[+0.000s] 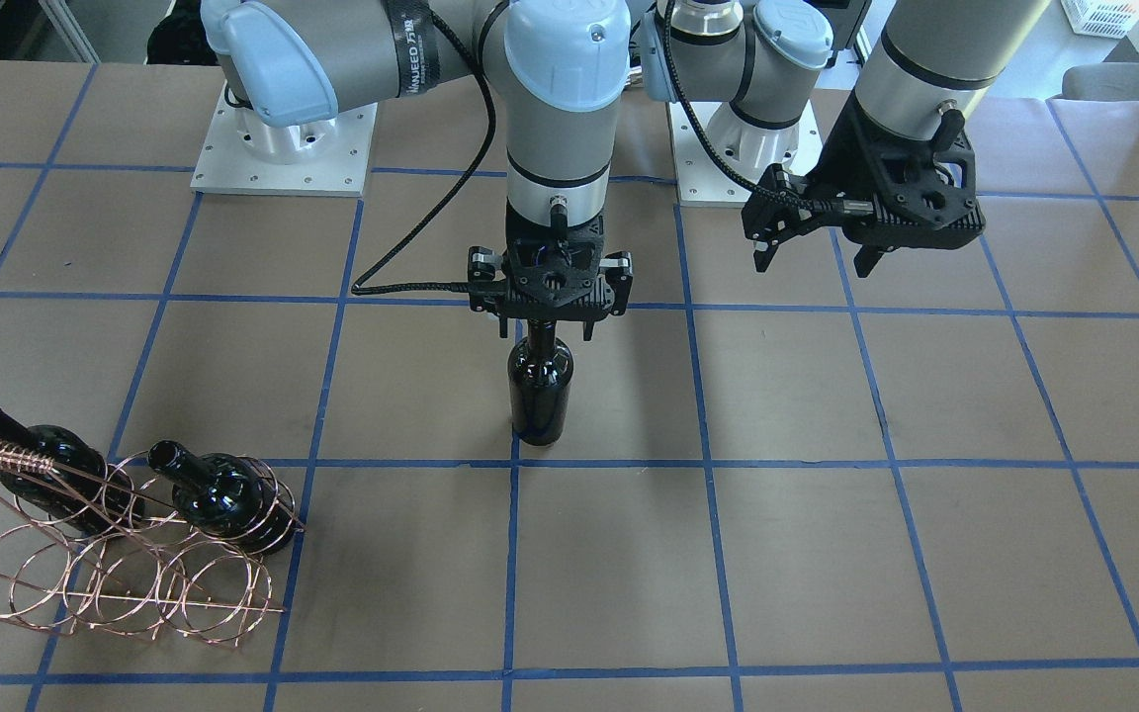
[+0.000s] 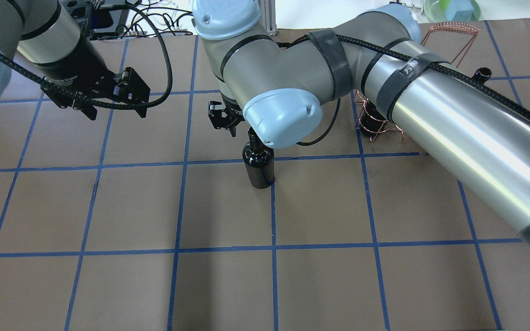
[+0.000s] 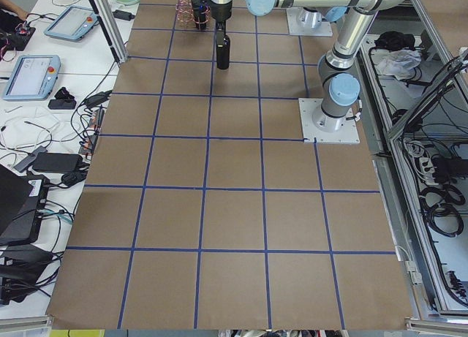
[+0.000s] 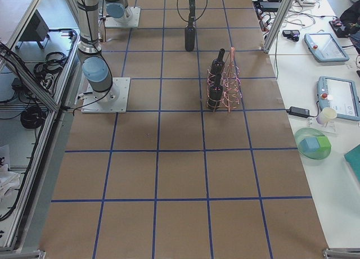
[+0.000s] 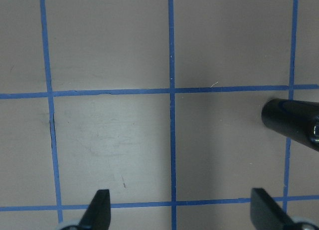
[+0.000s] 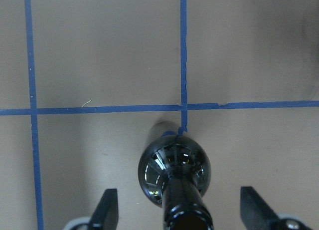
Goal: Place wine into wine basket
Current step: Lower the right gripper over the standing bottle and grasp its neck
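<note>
One wine bottle (image 1: 540, 396) stands upright on the table near its middle; it also shows in the overhead view (image 2: 259, 168) and the right wrist view (image 6: 174, 172). My right gripper (image 1: 545, 331) is open, its fingers (image 6: 110, 210) on either side of the bottle's neck and apart from it. The copper wire wine basket (image 1: 125, 574) stands to my right, with two alike bottles (image 1: 45, 465) (image 1: 223, 494) lying in its rings. My left gripper (image 1: 815, 265) hangs open and empty above the table; the bottle's base (image 5: 294, 122) shows at the right of its wrist view.
The two arm bases (image 1: 283, 138) (image 1: 743, 148) are bolted at the table's near side. My right arm (image 2: 453, 124) hides most of the basket (image 2: 380, 124) in the overhead view. Side benches hold tablets (image 4: 323, 45) and a green bowl (image 4: 314, 145).
</note>
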